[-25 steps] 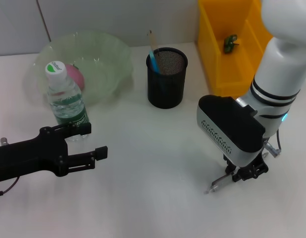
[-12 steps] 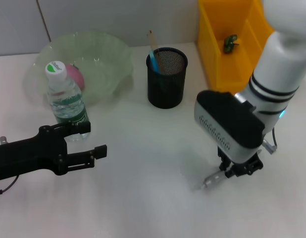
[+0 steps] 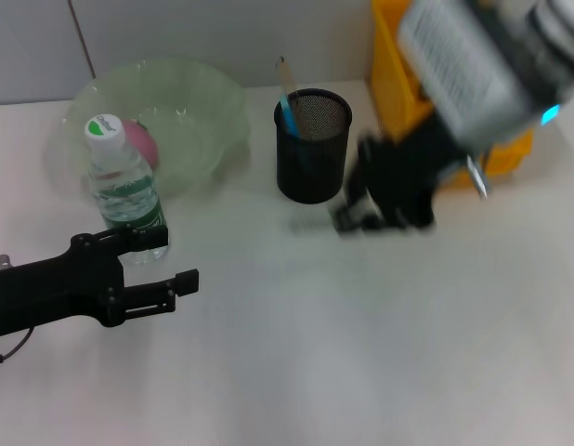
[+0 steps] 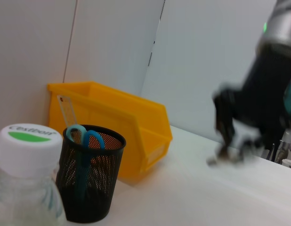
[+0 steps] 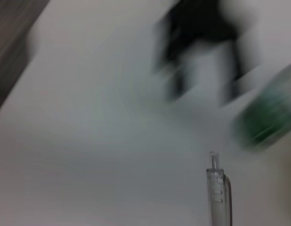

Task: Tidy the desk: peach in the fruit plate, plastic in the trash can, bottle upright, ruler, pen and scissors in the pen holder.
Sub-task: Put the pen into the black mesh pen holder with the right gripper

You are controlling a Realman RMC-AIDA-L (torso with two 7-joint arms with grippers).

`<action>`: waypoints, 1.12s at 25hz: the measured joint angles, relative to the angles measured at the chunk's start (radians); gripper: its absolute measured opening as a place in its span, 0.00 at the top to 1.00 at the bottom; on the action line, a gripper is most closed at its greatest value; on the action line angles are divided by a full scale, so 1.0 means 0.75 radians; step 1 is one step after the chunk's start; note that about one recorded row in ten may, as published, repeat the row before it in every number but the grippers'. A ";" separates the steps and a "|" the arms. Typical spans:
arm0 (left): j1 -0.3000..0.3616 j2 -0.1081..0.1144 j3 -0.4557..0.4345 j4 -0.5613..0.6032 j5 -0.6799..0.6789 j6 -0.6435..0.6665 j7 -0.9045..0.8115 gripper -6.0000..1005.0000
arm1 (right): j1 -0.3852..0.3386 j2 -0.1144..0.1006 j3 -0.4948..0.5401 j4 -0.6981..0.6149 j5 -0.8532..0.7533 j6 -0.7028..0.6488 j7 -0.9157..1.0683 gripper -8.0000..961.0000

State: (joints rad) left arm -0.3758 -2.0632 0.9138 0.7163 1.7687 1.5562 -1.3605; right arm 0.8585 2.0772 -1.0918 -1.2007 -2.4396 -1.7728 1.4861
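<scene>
1. Just beside the right gripper (image 3: 361, 216), on the side toward the robot's left, stands the black mesh pen holder (image 3: 311, 146), with the blue-handled scissors (image 4: 84, 139) and the clear ruler (image 4: 66, 109) standing in it. The yellow bin (image 3: 412, 93) rises right behind the gripper.
2. Well off to the left, the water bottle (image 3: 124, 190) stands upright with its green-and-white cap on top, just in front of the pale green fruit plate (image 3: 189, 121); the pink peach (image 3: 138, 141) lies in that plate, partly hidden by the bottle.
3. The left gripper (image 3: 171, 269) hangs low over the table (image 3: 296, 372), its fingers spread apart with nothing between them, its upper finger close beside the bottle's base.
4. The right arm is heavily smeared in the head view and the left wrist view (its outline cannot be made out cleanly), and it covers much of the bin.
5. The right gripper is clenched on the pen (image 5: 218, 195), a clear barrel whose tip juts out from the fingers; the right wrist view shows it sharply against a smeared table.
6. The pen is held in the air in front of the holder, not inside it.
</scene>
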 joint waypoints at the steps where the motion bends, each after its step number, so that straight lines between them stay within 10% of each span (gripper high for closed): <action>1: 0.000 0.000 0.000 0.000 0.000 0.000 0.001 0.17 | -0.009 0.000 0.138 -0.026 0.102 0.020 0.004 0.85; 7: 0.005 0.000 0.001 -0.004 0.000 0.000 0.008 0.17 | -0.116 0.000 0.298 -0.076 0.433 0.198 0.010 0.85; 28: -0.007 0.000 0.013 -0.039 0.000 0.017 0.018 0.17 | -0.281 0.010 0.155 0.388 0.949 0.892 -0.048 0.85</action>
State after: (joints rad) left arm -0.3811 -2.0632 0.9234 0.6874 1.7690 1.5692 -1.3470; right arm 0.6480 2.0847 -0.9752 -0.9099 -1.7278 -1.1040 1.4505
